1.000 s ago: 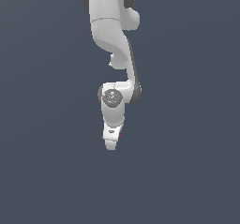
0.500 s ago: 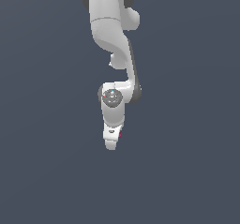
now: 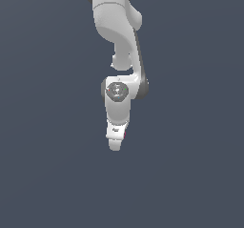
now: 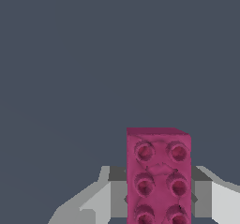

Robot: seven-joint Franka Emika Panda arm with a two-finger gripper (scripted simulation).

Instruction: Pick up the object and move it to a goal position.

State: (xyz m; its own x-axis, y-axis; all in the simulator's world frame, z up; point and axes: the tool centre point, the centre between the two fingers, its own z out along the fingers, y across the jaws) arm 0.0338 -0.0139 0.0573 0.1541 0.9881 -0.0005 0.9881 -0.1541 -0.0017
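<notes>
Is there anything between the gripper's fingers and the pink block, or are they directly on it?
Nothing shows between them. In the wrist view the gripper has its fingers pressed against both sides of the studded magenta block.

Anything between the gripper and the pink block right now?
Nothing visible. In the wrist view the pink block sits directly between the fingers of the gripper. In the exterior view only a pink sliver shows at the gripper.

No readable text, label or number shows anywhere (either view).
</notes>
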